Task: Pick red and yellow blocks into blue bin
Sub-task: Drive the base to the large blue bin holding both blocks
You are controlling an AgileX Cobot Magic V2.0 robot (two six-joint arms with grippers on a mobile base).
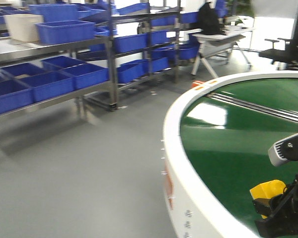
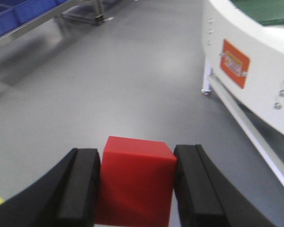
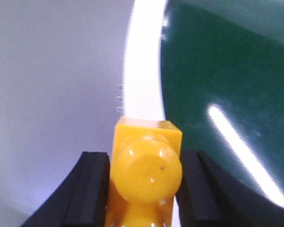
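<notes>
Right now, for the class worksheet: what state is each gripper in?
Left gripper: closed, holding the red cube.
Right gripper: closed, holding the yellow studded brick.

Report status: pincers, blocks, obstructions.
Left pincer shut on red cube. Right pincer shut on yellow brick. Target bin not identifiable; green conveyor close alongside.

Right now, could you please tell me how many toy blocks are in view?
2. The red cube is clamped in the left tool; the yellow brick is clamped in the right tool. Others may be out of view.
</notes>
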